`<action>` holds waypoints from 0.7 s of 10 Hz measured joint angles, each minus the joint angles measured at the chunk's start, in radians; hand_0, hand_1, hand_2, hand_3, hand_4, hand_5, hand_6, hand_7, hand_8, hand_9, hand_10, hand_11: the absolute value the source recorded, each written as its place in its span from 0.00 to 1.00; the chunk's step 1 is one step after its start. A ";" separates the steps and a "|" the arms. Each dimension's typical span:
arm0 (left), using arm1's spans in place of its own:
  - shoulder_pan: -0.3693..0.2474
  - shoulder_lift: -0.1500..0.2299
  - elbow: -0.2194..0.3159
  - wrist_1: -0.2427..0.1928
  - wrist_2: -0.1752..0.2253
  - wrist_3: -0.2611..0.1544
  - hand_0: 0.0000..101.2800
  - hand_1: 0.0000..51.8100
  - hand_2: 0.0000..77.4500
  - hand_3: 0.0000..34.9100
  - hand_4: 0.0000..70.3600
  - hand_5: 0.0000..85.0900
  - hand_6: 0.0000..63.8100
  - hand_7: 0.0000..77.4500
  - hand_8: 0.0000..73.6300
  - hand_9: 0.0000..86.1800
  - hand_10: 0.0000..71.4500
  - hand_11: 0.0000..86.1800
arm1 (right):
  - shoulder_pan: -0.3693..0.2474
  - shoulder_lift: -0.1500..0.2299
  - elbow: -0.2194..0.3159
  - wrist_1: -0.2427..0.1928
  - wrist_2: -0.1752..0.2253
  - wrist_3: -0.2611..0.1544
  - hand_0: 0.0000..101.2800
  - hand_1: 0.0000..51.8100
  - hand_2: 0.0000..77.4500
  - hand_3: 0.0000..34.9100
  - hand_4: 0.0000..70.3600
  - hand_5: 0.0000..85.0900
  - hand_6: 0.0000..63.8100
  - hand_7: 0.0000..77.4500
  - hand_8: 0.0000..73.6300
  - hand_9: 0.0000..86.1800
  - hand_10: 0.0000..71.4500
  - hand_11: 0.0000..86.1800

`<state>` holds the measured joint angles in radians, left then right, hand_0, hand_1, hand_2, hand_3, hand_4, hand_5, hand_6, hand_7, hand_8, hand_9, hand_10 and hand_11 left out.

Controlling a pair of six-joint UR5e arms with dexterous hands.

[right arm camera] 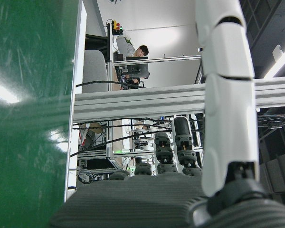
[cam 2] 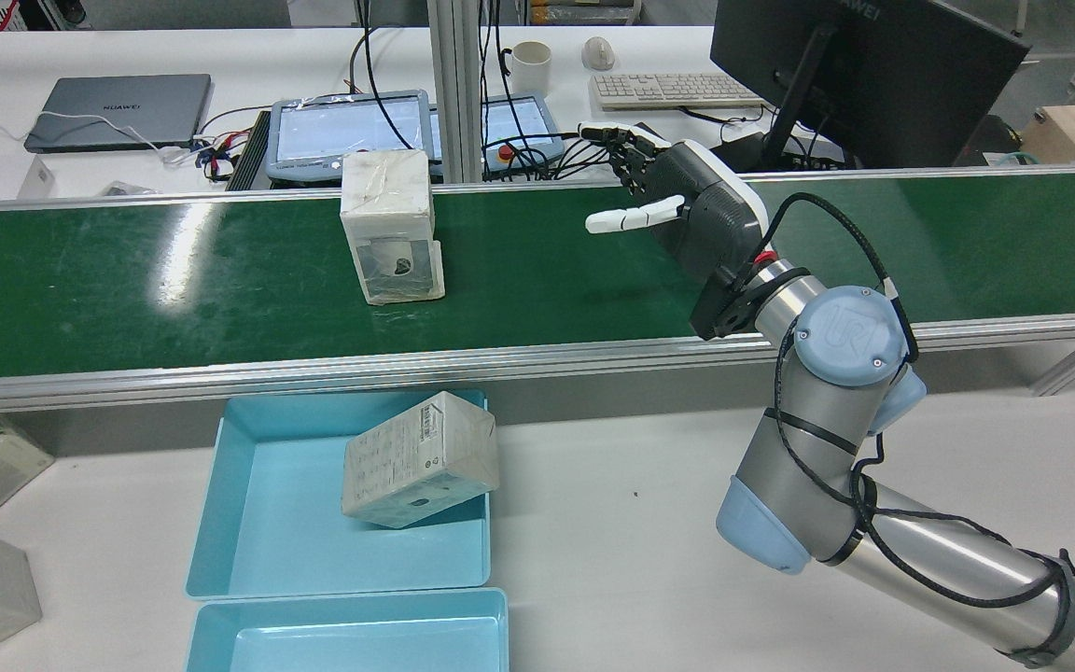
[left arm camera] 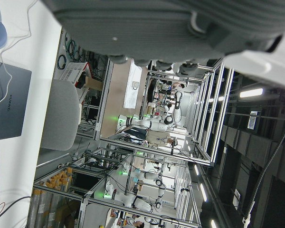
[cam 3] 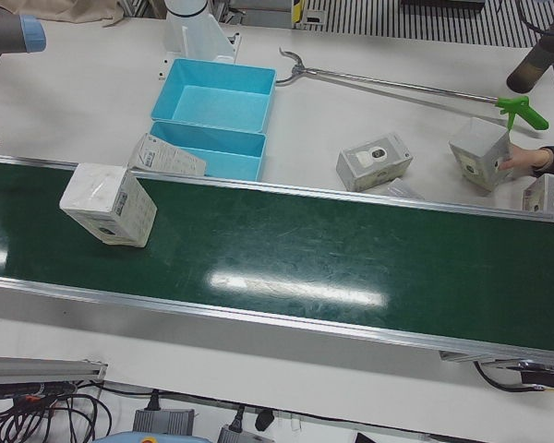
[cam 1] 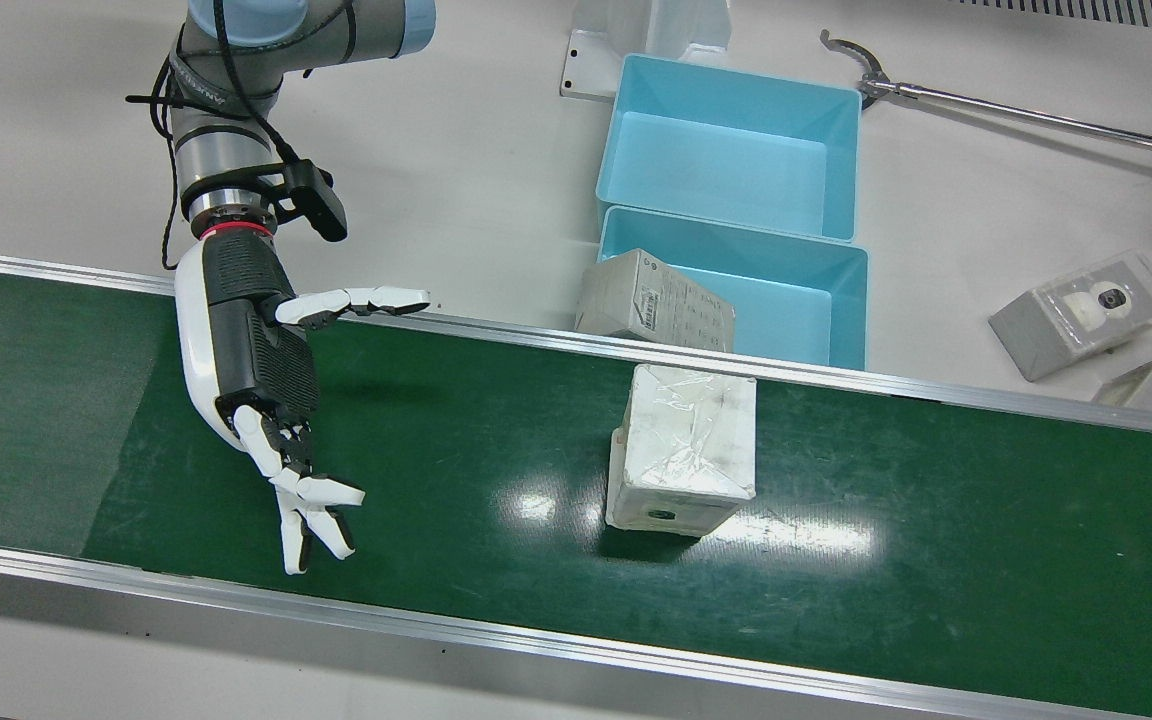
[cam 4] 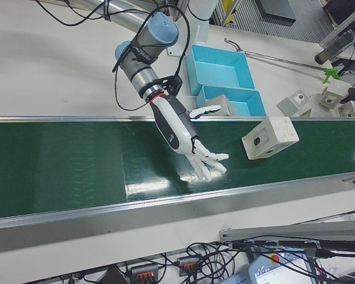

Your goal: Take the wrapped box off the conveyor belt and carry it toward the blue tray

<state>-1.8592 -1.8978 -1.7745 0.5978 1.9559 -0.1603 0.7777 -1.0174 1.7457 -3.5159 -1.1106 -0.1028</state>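
Wrapped box [cam 1: 682, 450] is seen upright on the conveyor belt [cam 1: 936, 520], well apart from the right hand [cam 1: 261, 365], whose fingers [cam 1: 311, 505] are spread, nothing held. Risks, as judged: loose plastic wrap could slip under the fingers; a tall box may be tipped if approached from one side. Blue tray [cam 1: 786, 290] is partly blocked by another box [cam 1: 654, 303] leaning on its rim. Left hand: fingers' state can't be told.

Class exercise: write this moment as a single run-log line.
phase: waiting | right hand: open, over belt | wrapped box: on conveyor belt, untouched | blue tray: holds another box | left hand: fingers unseen
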 joint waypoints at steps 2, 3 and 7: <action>0.000 0.000 0.000 0.000 0.000 0.000 0.00 0.00 0.01 0.00 0.00 0.01 0.01 0.00 0.01 0.00 0.01 0.01 | 0.000 0.000 0.000 0.000 0.000 0.000 0.49 0.32 0.15 0.00 0.15 0.31 0.08 0.08 0.00 0.03 0.00 0.01; 0.000 0.000 0.000 0.000 0.000 0.000 0.00 0.00 0.01 0.00 0.00 0.01 0.01 0.00 0.01 0.00 0.01 0.01 | 0.000 0.000 0.000 0.000 0.000 0.000 0.49 0.32 0.15 0.00 0.15 0.31 0.08 0.08 0.00 0.03 0.00 0.01; 0.000 0.000 0.000 0.000 0.000 0.000 0.00 0.00 0.01 0.00 0.00 0.01 0.01 0.00 0.01 0.01 0.01 0.01 | -0.007 0.000 -0.007 0.000 0.002 -0.006 0.49 0.33 0.16 0.00 0.15 0.31 0.07 0.07 0.01 0.05 0.00 0.01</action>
<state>-1.8592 -1.8978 -1.7745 0.5978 1.9559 -0.1603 0.7708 -1.0178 1.7383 -3.5159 -1.1090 -0.1084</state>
